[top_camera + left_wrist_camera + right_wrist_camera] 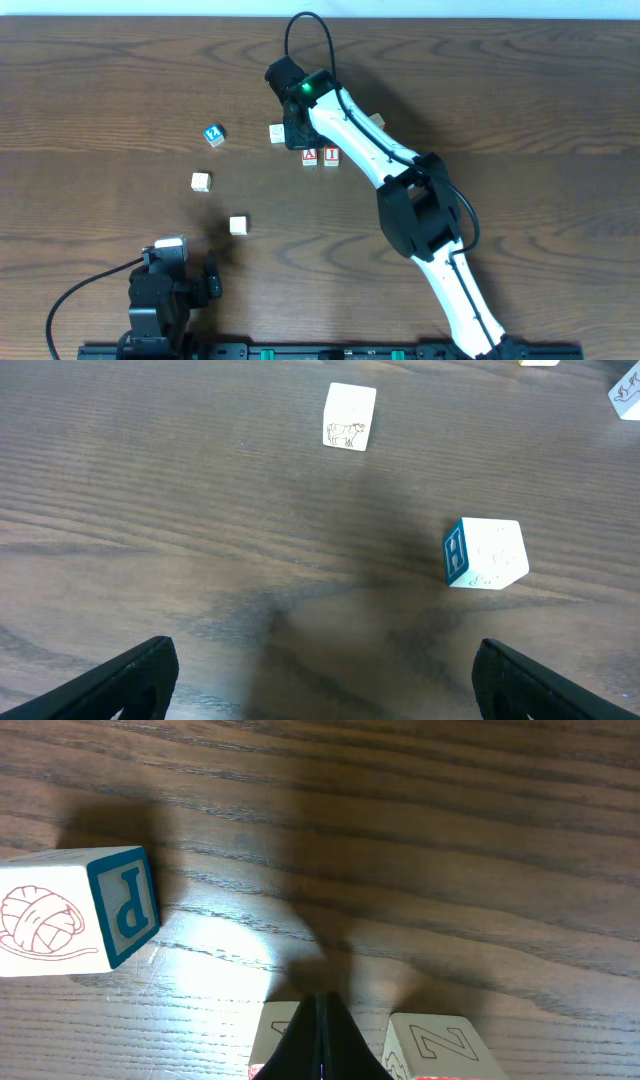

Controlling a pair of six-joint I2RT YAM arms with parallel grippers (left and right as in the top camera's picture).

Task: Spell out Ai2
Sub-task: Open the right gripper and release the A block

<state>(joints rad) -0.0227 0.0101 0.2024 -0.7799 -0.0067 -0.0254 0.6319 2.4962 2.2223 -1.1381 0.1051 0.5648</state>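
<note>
The right hand (322, 1012) is pressed together and holds nothing. Its tip is just beside the A cube (309, 155), which sits side by side with the I cube (331, 155) near the middle of the bench (520, 90). The 2 cube (214, 134) lies well apart from them, toward the left edge. The left hand (325, 660) is spread wide and empty by the near edge.

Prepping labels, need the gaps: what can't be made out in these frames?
- Right wrist: bottom-left cube behind the shut right tool, face hidden, cut by bottom edge.
- Overhead: far cube mostly under the right arm.
- Overhead: pale cubes, tops too small to read.
- Left wrist: corner cube cut by right edge.
</note>
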